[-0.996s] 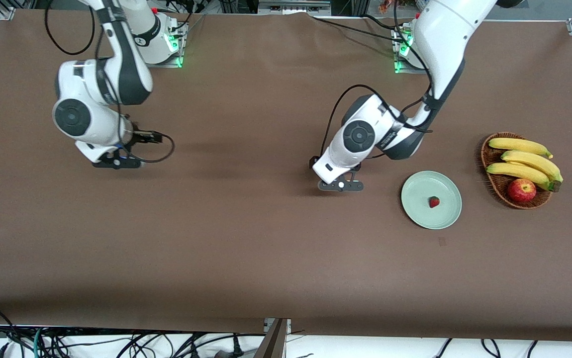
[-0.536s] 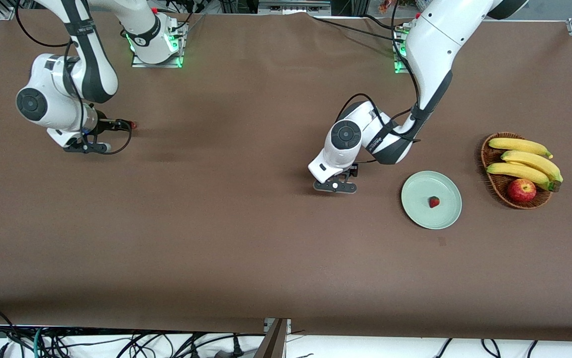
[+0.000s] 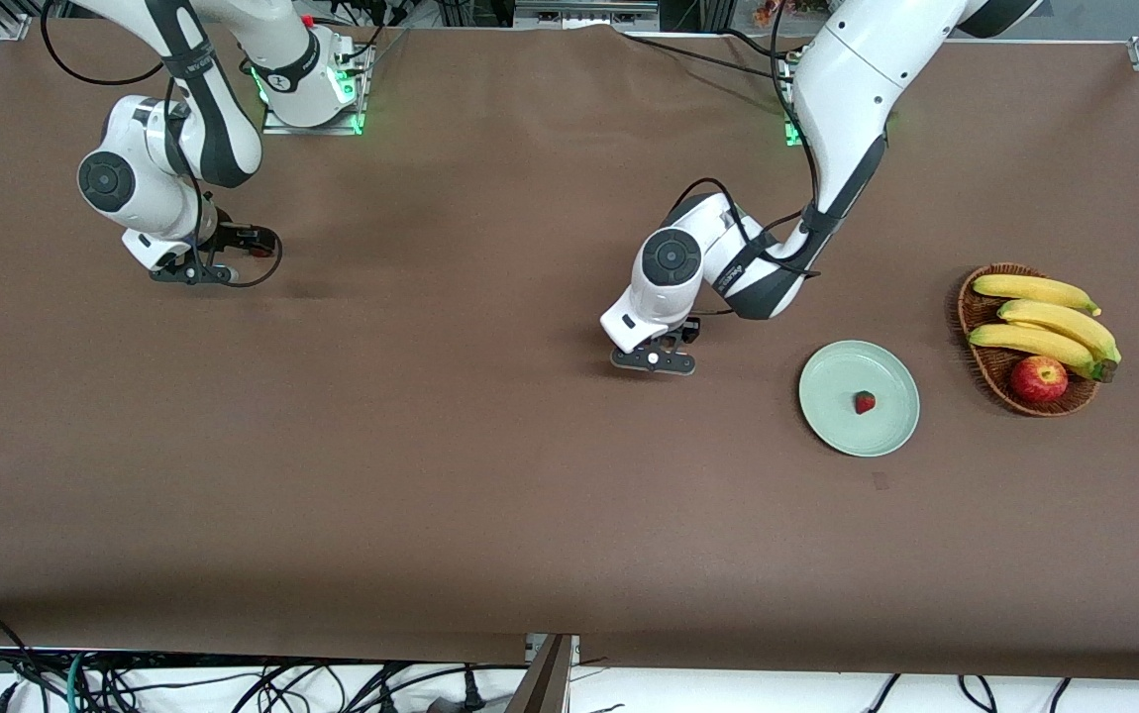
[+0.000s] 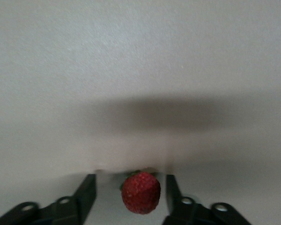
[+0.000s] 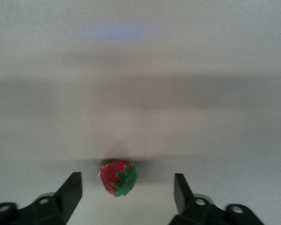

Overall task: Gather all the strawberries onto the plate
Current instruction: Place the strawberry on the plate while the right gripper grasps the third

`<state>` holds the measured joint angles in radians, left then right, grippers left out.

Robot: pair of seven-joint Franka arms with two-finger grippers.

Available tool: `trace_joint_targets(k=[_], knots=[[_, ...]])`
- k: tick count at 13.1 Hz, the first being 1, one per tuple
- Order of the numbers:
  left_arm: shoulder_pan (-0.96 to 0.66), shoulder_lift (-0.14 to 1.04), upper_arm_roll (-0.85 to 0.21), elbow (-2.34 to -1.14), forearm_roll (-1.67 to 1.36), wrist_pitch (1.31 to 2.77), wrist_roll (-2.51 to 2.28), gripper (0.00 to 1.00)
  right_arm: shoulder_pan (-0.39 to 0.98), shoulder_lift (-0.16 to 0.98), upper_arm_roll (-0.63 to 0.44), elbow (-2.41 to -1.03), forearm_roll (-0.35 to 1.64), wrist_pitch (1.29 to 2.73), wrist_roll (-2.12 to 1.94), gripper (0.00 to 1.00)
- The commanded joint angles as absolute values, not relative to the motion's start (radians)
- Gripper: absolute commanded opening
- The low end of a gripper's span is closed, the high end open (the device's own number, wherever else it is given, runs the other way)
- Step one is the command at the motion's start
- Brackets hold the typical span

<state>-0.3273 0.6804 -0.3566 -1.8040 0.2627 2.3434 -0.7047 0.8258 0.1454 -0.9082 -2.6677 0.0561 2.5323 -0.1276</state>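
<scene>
One strawberry (image 3: 864, 401) already sits in the plate (image 3: 830, 378), a bit off centre, toward the basket (image 3: 976, 307) with the bananas (image 3: 1045, 319) and the apple (image 3: 1038, 379) at the left arm's end of the table. So that's one down, two to go by my count.

The other two are each lined up for a grab. In the left wrist view a second strawberry (image 4: 140, 192) lies on the brown table (image 3: 490, 495) right between the left gripper (image 4: 130, 183) fingers, which are spread with a gap on both sides, so nothing is gripped yet. That gripper hangs low over the table near the plate, which looks like it's set up for a short carry.

The right gripper (image 5: 127, 183) is the same story: wide open, with a third strawberry (image 5: 117, 177) between its fingers but closer to one of them, green cap showing. It's low over the right arm's end of the table, well apart from the plate, so I'd guess that berry has the long trip.
</scene>
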Motion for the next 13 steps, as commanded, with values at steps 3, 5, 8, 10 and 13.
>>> trace_joint_targets(k=[3,5,8,10,13], knots=[[-0.287,0.64,-0.35,-1.795,0.304,2.297,-0.672,0.0,0.813,0.169,-0.907,-2.689,0.087,2.588,-0.129,0.64],[-0.224,0.597,-0.348,-1.79,0.305,2.251,-0.513,0.0,0.813,0.169,-0.905,-2.691,0.107,2.586,-0.127,0.62],[-0.129,0.54,-0.357,-1.743,0.301,2.101,-0.236,0.0,0.825,0.167,-0.89,-2.683,0.178,2.559,-0.121,0.82],[-0.08,0.526,-0.356,-1.701,0.291,2.021,-0.068,0.0,0.833,0.163,-0.87,-2.665,0.221,2.496,-0.13,0.85],[0.047,0.521,-0.356,-1.703,0.291,2.011,0.304,0.0,0.827,0.201,-0.87,-2.669,0.282,2.517,-0.198,0.84]])
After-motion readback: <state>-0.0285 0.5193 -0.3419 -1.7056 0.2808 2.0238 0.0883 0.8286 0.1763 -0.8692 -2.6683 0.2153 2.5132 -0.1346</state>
